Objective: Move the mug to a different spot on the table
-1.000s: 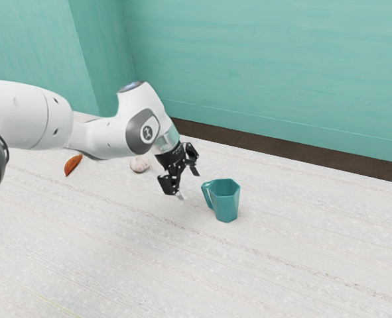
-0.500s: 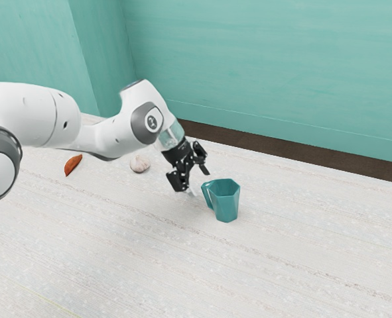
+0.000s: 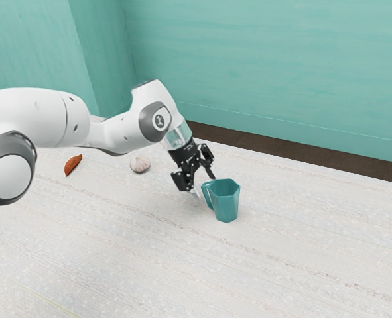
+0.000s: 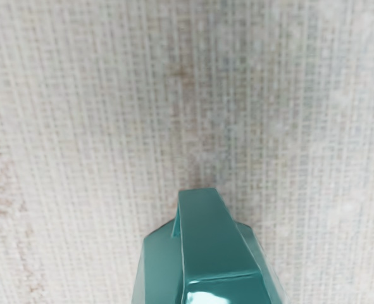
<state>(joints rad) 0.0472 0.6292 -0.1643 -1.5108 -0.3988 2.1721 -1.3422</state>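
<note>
A teal faceted mug point(image 3: 227, 200) stands upright on the pale table point(image 3: 182, 265), its handle pointing toward the exterior view's left. My black gripper point(image 3: 203, 183) hangs tilted right at that handle, open, with one finger low beside the handle and the other up near the rim. I cannot tell whether either finger touches the mug. In the wrist view the mug point(image 4: 202, 259) sits just under my hand, handle strap uppermost, over bare table point(image 4: 174, 95).
A pale garlic-like bulb point(image 3: 140, 163) and an orange wedge point(image 3: 72, 164) lie behind my arm toward the exterior view's left. A dark baseboard point(image 3: 302, 151) and a teal wall bound the table's far side.
My arm has reached toward the exterior view's right, bringing the gripper from a short gap away up to the mug's handle. The mug has not moved.
</note>
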